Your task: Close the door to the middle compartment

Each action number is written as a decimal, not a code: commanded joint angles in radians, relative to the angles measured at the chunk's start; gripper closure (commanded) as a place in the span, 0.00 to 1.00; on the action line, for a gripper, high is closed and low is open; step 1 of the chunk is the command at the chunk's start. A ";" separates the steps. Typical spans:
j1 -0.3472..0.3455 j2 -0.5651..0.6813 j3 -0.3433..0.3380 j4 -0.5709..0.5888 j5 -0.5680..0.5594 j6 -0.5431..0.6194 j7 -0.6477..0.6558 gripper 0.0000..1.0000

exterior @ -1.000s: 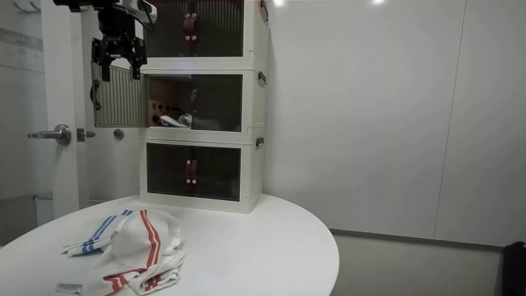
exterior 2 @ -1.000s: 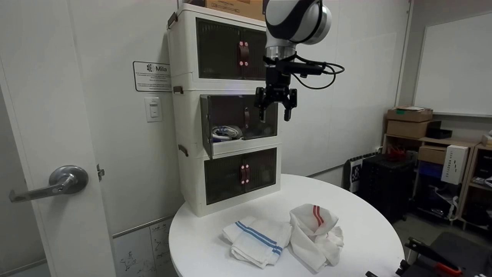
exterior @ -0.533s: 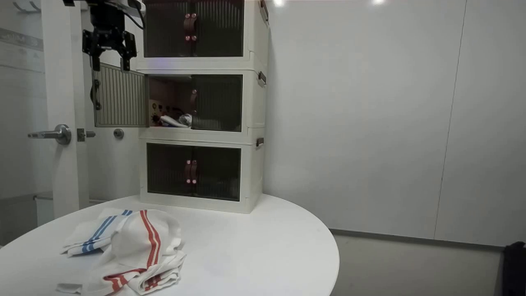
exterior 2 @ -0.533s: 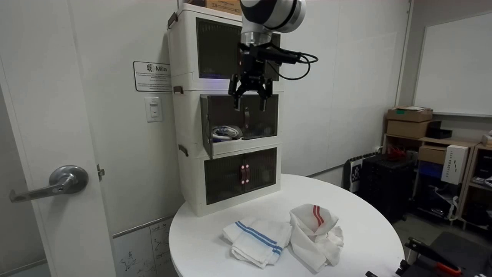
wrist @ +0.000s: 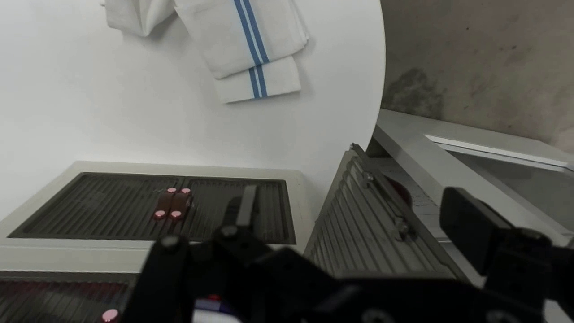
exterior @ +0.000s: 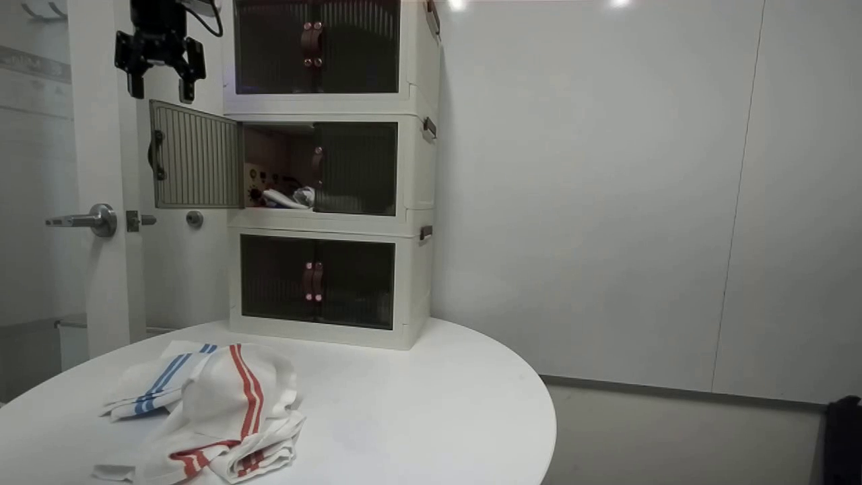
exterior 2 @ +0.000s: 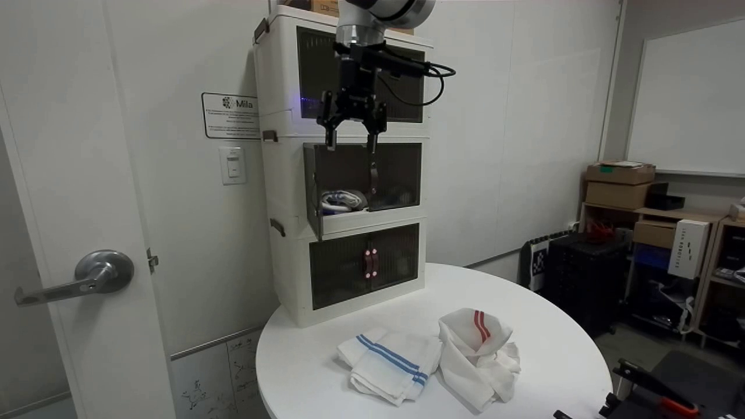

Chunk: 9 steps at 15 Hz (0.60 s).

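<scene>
The door (exterior: 199, 158) is a ribbed dark see-through panel. It stands swung open at the left side of the middle compartment (exterior: 316, 221). In an exterior view the door (exterior 2: 314, 192) appears nearly edge-on beside the middle compartment (exterior 2: 378, 220). The other panel of this compartment is shut. White cloth-like items (exterior 2: 343, 201) lie inside. My gripper (exterior: 161, 94) is open and empty above the door's top edge; it also shows in an exterior view (exterior 2: 351, 145). In the wrist view the door (wrist: 367, 215) with its handle appears between the spread fingers (wrist: 356, 211), with no visible contact.
The top unit (exterior: 323, 104) and bottom unit (exterior: 323, 328) have shut panels. Folded towels with blue stripes (exterior 2: 390, 361) and red stripes (exterior 2: 480, 349) lie on the round white table (exterior: 417, 404). A white room door with a lever handle (exterior 2: 105, 273) stands left of the stack.
My open gripper has moved left in both exterior views and slightly upward, to over the open door. The door and towels have not moved.
</scene>
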 commanded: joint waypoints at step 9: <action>0.043 0.131 -0.003 0.224 0.080 -0.041 0.160 0.00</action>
